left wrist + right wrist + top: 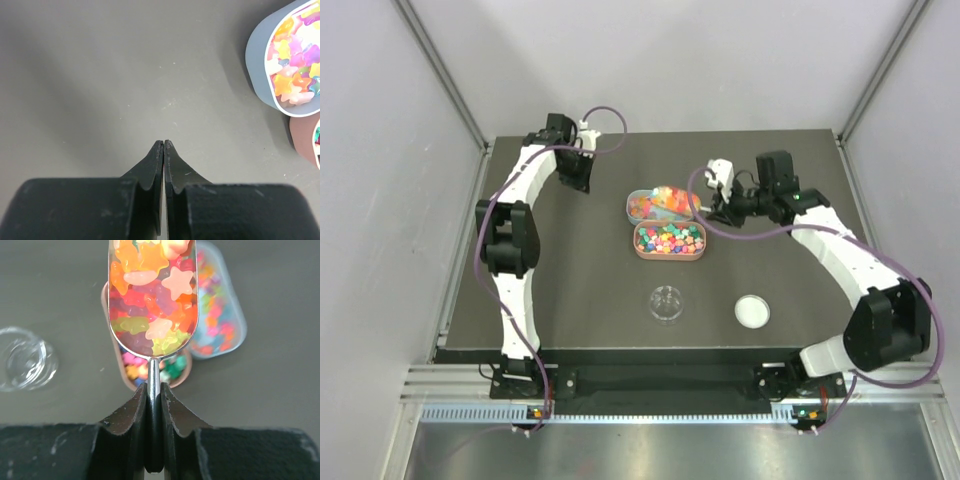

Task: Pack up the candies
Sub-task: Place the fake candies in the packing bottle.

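At table (570, 280) centre, grey tin (630, 206) and pink tin (637, 241) hold candies (669, 239). Right gripper (154, 389) clamps a filled scoop (152, 300); left gripper (163, 145) closed, empty.

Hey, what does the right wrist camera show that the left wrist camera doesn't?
Only the right wrist view shows the scoop heaped with candies, its handle clamped in the right gripper, and the clear jar standing open on the table. Only the left wrist view shows the left gripper, shut on nothing above bare table. Both views take in the blue-grey tray of candies and the brown tray next to it.
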`<state>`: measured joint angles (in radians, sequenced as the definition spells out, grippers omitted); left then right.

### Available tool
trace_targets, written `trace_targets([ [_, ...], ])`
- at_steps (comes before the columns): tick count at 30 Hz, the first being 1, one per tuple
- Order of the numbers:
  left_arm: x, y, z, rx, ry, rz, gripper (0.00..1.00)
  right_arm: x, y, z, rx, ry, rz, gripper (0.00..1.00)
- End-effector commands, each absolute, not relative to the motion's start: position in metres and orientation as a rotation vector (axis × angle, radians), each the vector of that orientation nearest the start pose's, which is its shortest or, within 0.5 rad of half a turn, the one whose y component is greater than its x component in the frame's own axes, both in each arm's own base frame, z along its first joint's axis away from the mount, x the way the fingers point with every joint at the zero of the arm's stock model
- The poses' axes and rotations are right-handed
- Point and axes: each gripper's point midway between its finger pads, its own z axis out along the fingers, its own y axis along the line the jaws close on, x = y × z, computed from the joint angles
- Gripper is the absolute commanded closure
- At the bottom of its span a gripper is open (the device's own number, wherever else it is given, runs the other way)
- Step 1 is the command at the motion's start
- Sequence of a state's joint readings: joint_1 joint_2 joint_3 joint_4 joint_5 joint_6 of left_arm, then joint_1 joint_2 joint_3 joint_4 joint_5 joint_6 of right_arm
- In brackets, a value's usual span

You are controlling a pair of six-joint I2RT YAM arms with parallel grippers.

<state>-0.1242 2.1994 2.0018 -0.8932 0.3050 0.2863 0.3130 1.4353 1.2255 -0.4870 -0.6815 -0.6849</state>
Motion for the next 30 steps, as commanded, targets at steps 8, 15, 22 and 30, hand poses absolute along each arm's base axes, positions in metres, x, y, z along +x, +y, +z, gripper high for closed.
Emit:
trace_targets([
  [8,0.511,-0.110,0.121,0.596,2.477,-0.392,0.96,0.281,0.189,0.221,-1.542,1.558,0.522,1.00],
  [15,0.520,-0.109,0.117,0.599,2.472,-0.369,0.97,0.252,0.175,0.208,-1.709,1.445,0.404,1.00],
  [22,0.519,-0.111,0.112,0.598,2.478,-0.393,0.97,0.228,0.173,0.192,-1.803,1.390,0.397,1.00],
  [30,0.514,-0.111,0.112,0.603,2.490,-0.391,0.97,0.210,0.176,0.175,-1.876,1.345,0.399,1.00],
])
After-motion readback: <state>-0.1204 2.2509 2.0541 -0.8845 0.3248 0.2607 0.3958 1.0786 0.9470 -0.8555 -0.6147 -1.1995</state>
